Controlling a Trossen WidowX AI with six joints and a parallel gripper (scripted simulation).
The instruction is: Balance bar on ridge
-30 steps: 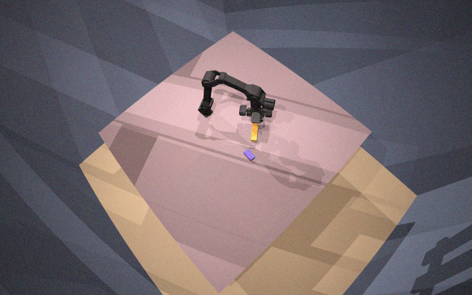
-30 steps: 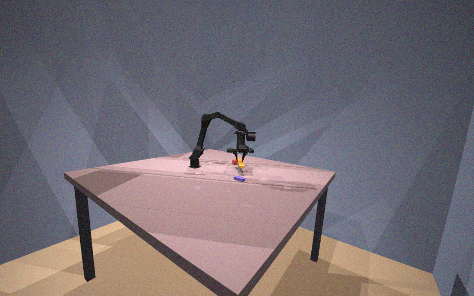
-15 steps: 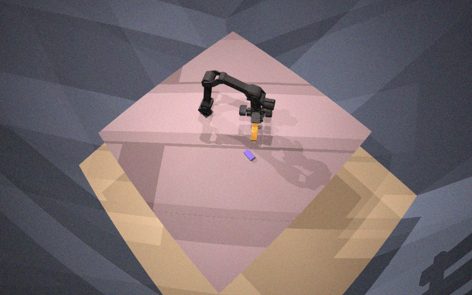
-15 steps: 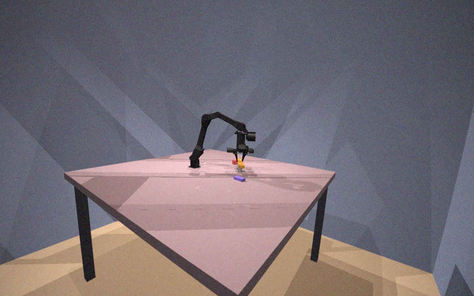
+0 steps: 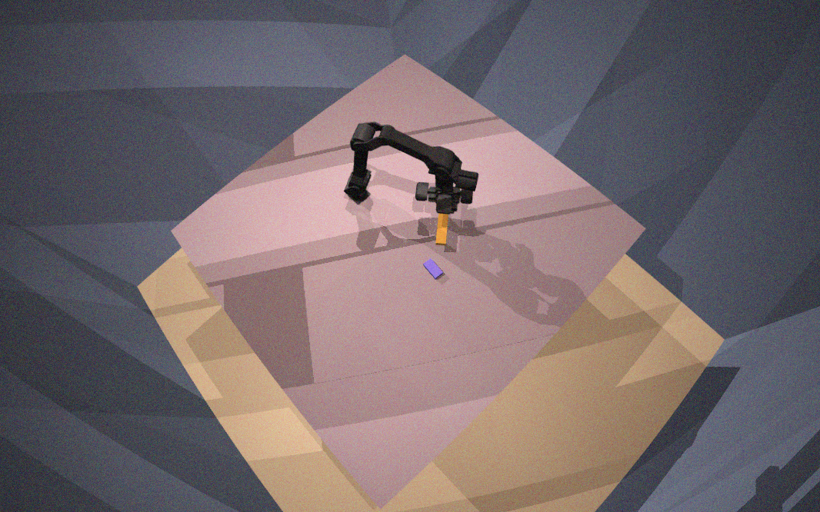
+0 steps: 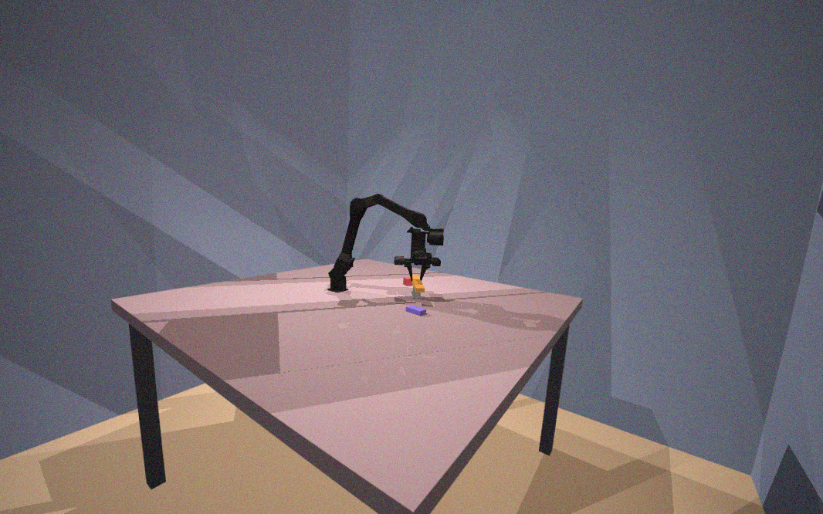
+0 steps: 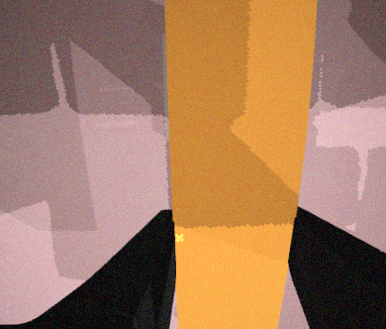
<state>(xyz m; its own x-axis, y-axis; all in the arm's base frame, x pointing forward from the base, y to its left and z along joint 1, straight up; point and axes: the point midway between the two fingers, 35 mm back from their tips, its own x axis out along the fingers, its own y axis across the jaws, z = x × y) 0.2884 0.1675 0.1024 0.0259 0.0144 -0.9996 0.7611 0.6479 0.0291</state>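
Bar (image 5: pixel 441 229), orange and narrow, showed in the top view jutting out from under the gripper (image 5: pixel 443 210), its free end pointing toward the purple block (image 5: pixel 432 268) that lay apart from it on the pink table (image 5: pixel 400 356). The black arm (image 5: pixel 413 149) arched from its base (image 5: pixel 357 185) over to the wrist above the bar. The arm's shadow spread across the table beyond the bar.

From the exterior view, the gripper (image 6: pixel 417 275) pointed straight down with the bar (image 6: pixel 418 285) clamped between its fingers, held above the table (image 6: pixel 363 396). A small red block (image 6: pixel 407 280) sat just behind the bar. Something greyish-green (image 6: pixel 415 294) showed directly beneath the bar; it was too small to tell whether this was the ridge or whether the bar touched it. The purple block (image 6: pixel 415 309) lay nearer the camera, on the table top, apart from the bar.

At the wrist view, the bar (image 7: pixel 238 144) ran up the middle of the frame, and the two dark fingers pressed against its sides low down, the pincer grasping it. Part of the bar's face lay in shadow. Pink table (image 7: pixel 34 263) with grey shadow patches showed on either side.
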